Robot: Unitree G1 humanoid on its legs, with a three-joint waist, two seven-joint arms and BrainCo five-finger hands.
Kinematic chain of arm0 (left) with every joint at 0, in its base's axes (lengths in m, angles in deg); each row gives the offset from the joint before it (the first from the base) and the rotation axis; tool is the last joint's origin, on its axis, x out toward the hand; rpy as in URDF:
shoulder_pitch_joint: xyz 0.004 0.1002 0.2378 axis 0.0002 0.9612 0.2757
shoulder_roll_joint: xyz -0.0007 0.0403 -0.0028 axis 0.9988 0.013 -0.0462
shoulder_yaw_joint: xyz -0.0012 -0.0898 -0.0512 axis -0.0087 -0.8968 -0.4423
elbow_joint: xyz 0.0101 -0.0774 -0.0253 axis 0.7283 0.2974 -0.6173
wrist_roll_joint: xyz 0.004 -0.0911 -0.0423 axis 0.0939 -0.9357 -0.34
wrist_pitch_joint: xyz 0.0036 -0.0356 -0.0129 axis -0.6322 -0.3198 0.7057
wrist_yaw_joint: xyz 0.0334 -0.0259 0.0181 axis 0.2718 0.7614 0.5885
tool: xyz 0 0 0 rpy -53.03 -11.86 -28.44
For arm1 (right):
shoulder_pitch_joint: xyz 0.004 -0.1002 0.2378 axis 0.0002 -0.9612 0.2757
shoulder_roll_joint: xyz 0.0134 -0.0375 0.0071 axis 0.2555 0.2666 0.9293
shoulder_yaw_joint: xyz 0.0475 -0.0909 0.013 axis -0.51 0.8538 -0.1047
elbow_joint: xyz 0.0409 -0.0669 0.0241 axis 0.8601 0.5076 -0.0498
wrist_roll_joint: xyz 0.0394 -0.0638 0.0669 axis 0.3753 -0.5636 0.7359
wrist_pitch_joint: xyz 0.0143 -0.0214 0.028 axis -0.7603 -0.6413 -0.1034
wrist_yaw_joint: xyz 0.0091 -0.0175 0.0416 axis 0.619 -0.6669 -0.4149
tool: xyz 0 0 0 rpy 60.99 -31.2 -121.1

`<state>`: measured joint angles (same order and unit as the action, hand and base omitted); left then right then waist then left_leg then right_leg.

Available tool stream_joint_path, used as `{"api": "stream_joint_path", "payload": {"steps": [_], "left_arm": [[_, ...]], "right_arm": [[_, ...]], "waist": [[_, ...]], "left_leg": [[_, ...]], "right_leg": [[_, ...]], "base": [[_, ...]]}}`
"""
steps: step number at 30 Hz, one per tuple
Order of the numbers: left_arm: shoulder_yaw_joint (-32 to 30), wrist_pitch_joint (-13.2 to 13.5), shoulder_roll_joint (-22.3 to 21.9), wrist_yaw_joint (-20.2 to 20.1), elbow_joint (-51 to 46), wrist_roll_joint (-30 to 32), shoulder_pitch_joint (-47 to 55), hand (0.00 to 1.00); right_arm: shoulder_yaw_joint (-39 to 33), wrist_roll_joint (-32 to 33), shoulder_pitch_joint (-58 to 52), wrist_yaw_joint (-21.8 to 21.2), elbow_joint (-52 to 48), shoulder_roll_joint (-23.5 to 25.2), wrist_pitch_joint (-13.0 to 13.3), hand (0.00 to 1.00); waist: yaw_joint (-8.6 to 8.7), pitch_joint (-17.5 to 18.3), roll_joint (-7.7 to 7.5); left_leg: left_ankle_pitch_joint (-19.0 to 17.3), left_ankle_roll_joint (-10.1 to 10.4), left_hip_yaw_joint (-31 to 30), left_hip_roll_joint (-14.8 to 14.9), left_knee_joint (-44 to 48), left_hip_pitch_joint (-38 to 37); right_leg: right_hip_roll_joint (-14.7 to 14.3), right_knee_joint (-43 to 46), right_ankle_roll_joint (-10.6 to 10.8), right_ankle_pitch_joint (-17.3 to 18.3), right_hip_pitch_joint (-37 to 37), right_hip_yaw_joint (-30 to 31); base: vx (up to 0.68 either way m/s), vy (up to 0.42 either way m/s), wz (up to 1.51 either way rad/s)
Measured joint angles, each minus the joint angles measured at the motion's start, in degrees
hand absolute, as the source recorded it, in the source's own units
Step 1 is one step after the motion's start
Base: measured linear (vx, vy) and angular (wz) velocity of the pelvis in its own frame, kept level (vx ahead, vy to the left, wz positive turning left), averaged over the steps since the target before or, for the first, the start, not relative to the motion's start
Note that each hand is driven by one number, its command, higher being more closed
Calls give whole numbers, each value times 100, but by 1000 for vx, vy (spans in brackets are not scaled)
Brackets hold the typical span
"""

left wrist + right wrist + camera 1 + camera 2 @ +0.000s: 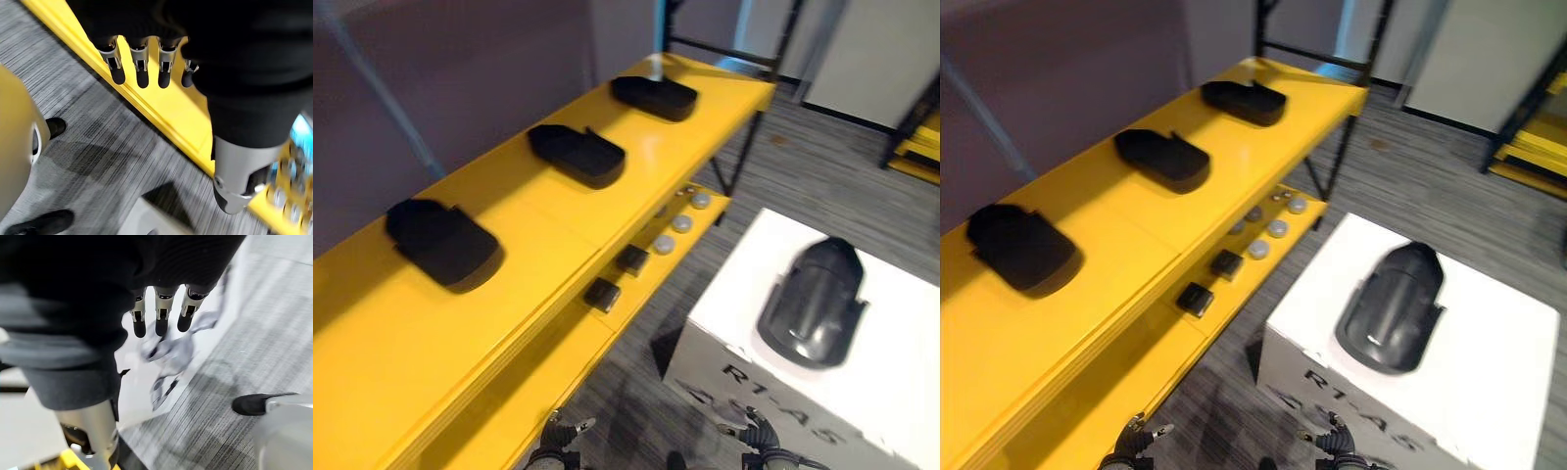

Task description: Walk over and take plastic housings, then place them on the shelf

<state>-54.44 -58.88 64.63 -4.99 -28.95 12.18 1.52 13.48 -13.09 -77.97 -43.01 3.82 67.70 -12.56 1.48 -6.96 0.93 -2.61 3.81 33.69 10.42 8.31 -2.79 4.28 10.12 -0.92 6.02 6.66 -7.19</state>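
Three black housings (443, 243) (576, 154) (654, 97), one grey housing (813, 302), one white box (901, 352), one yellow shelf (411, 343) and two small black blocks (602, 294) (632, 259).

I log three black housings flat on yellow shelf (382, 343), well apart: near housing (443, 243), middle housing (576, 154), far housing (654, 97). Glossy grey housing (813, 304) lies on white box (891, 338).

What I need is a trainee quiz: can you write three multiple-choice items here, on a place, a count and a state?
1. Black plastic housings on the top board of the yellow shelf: A two, B three, C five.
2. The dark grey curved plastic housing lies: A on the shelf, B on the white box, C on the floor.
3. The left hand and right hand are: A shut on housings, B pressing the box, C open and empty.
Key: B, three in a row; B, it rests on the box; C, straight fingers hold nothing.
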Motion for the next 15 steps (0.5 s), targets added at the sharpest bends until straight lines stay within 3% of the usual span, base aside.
{"api": "stream_joint_path", "payload": {"steps": [1,2,3,4,5,6,8,10,12,14,15], "left_arm": [[26,0,0,-1,-9,-1,5,0],[122,0,145,0,-17,-2,31,0],[146,-10,190,-1,-15,-2,18,0],[132,-13,203,-2,-31,-1,-9,0],[92,-16,216,-1,-33,-1,-57,0],[65,-28,212,-1,-24,-1,-47,0],[-35,-35,227,-16,-19,1,6,0],[-24,-33,212,-20,-20,1,-24,0],[-24,-29,173,-34,-17,1,-75,0],[-24,-29,138,-52,-14,0,-52,0],[-21,-23,103,-52,-15,-4,-1,0]], "right_arm": [[9,0,25,2,-1,5,-2,0],[32,0,76,2,18,63,-2,0],[45,-1,127,3,64,80,-2,0],[69,-19,169,2,104,84,-11,0],[72,-76,196,5,106,73,-20,0],[74,-101,210,4,104,74,-20,0],[126,-113,229,3,96,76,-17,0],[101,-110,207,11,88,59,-16,0],[17,-97,150,21,89,41,-17,0],[8,-97,113,39,94,-1,-15,0],[6,-97,103,63,116,-22,-15,0]], "waist": [[42,-27,49],[31,-43,24],[51,-61,42],[86,-74,68],[67,-120,77],[67,-143,92],[39,-126,143],[93,-139,121],[112,-176,124],[70,-227,120],[53,-247,89]], "left_leg": [[-17,26,199,20,-57,-86],[-275,243,550,37,-75,-311],[-337,299,620,81,-76,-346],[-299,351,811,140,-79,-366],[-298,421,1053,185,-70,-517],[-300,419,1076,233,-49,-584],[-294,369,1007,592,345,-641],[-410,79,800,838,835,-497],[-623,115,492,968,1225,-424],[-921,157,-33,836,1580,-339],[-1034,253,-648,565,1688,-139]], "right_leg": [[268,306,-76,116,75,-778],[797,899,13,137,186,-2110],[820,1019,18,145,241,-2329],[960,1220,-229,338,269,-2953],[1013,1313,-168,423,243,-3123],[898,1268,-159,418,236,-2987],[382,852,-205,289,139,-2484],[151,612,-257,251,78,-2323],[-65,393,-368,156,-85,-2158],[-189,289,-396,144,-279,-1902],[-206,273,-399,144,-353,-1701]], "base": [[-125,98,-123],[-92,78,-120],[-89,5,-128],[-56,-96,-102],[-44,-110,-105],[-23,-186,-118],[-7,-251,-119],[16,-192,-67],[43,-127,-47],[83,-22,-72],[79,73,-82]]}}
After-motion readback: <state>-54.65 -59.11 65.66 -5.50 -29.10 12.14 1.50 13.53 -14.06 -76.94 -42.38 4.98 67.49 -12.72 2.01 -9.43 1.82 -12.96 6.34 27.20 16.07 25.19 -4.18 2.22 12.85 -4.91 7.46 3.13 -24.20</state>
